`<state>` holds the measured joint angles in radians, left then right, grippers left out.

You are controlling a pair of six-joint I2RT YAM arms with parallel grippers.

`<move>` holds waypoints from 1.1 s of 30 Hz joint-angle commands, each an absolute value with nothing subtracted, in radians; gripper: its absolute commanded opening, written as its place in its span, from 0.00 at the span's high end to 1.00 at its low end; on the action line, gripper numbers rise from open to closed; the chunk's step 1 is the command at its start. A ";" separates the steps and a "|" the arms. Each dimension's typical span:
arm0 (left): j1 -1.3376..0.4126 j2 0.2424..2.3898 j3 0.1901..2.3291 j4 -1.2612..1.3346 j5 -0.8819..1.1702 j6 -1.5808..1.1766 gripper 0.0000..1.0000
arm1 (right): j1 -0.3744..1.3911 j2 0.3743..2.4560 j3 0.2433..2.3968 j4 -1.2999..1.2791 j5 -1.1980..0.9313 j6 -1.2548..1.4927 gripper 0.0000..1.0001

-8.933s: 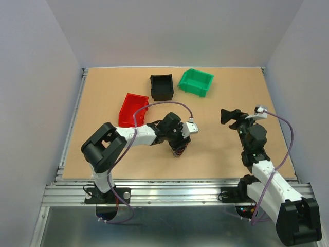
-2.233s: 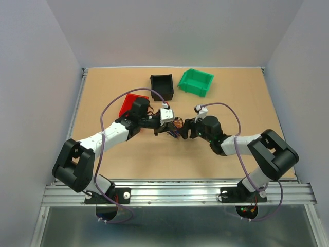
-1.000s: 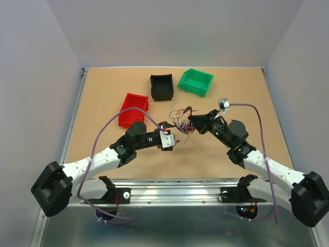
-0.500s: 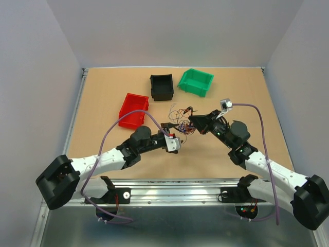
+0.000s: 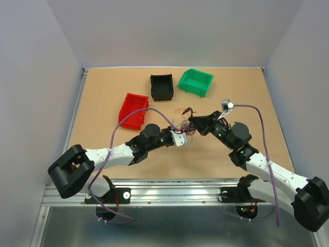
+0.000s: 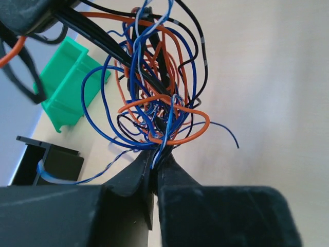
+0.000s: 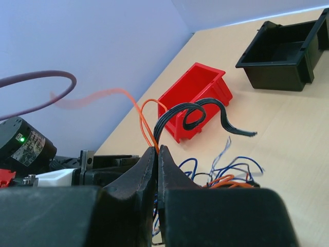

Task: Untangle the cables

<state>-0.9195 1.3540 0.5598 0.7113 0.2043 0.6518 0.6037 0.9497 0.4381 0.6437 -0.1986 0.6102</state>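
Tan board point(image 5: 103, 103) spreads out before you inside pale grey walls. Near its middle, the cables point(image 5: 183, 123) form a loose knot of blue, orange and black strands between your two arms. Your left gripper point(image 6: 156, 165) reaches in from 8 o'clock, its jaws pressed together on a few blue and white strands at the knot's base. Your right gripper point(image 7: 157, 153) comes in from 4 o'clock, pinched tight on orange and black strands. From the knot, the red bin point(image 5: 133, 110) sits at 9 o'clock, the black bin point(image 5: 161, 86) at 11, and the green bin point(image 5: 196, 82) just past 12.
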 commanded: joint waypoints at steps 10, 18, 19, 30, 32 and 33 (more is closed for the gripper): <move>-0.849 0.948 0.580 0.479 0.356 0.608 1.00 | 0.612 0.640 0.315 0.349 0.490 0.526 1.00; -0.614 0.934 0.647 0.494 0.413 0.428 1.00 | 0.611 0.387 0.242 0.207 0.699 0.511 0.99; -0.608 0.943 0.650 0.505 0.381 0.416 1.00 | 0.612 0.374 0.244 0.190 0.716 0.521 0.99; -0.408 0.948 0.652 0.609 0.426 0.244 1.00 | 0.611 0.204 0.225 0.066 0.802 0.523 0.83; -0.408 0.953 0.649 0.595 0.555 0.267 1.00 | 0.611 0.210 0.230 0.067 0.703 0.489 0.50; -0.410 0.959 0.650 0.580 0.698 0.281 1.00 | 0.612 0.225 0.232 0.071 0.614 0.477 0.39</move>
<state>-0.4057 0.9825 0.6098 0.5232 0.3988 0.2817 0.6102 0.2131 0.2382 0.0746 0.7647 0.5350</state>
